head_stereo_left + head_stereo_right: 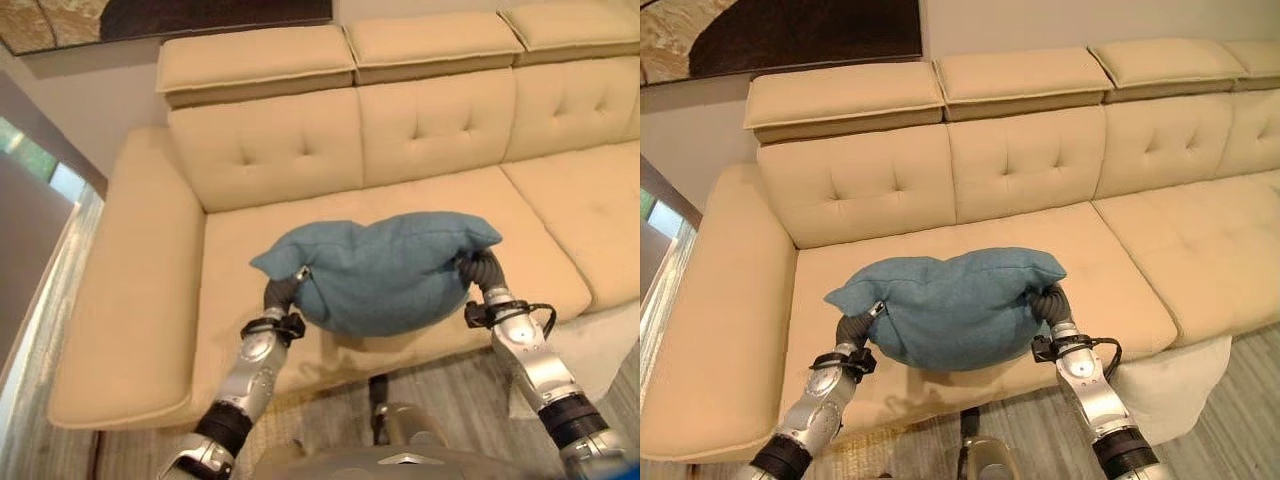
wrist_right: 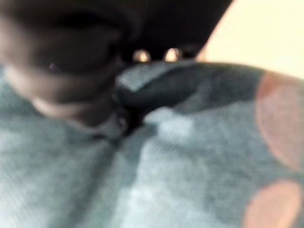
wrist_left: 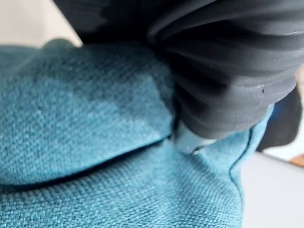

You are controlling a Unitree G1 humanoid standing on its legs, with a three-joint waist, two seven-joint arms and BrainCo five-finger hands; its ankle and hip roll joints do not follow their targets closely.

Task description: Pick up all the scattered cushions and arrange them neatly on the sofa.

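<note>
While the left hand [image 1: 283, 293] and the right hand [image 1: 483, 272] press in from opposite ends, a plump teal-blue woven fabric cushion [image 1: 378, 275] hangs between them, sagging in the middle and bulging over both wrists. The fingers of both hands are buried in the cloth, so I cannot tell whether they are spread flat against it or curled into it; the wrist views show the dark ribbed covers pushed into the weave and little else. The cushion is held up above the front part of the seat of a cream leather sofa with tufted back panels and block headrests [image 1: 270, 150], over the seat nearest the broad armrest [image 1: 140, 290], and appears not to rest on it.

This looks like the carrying step, with the placing yet to come. The next move probably calls for reaching forward and lowering the cushion to the rear of the seat, leaning it upright against the tufted back before both hands ease apart together, lest it topple.
</note>
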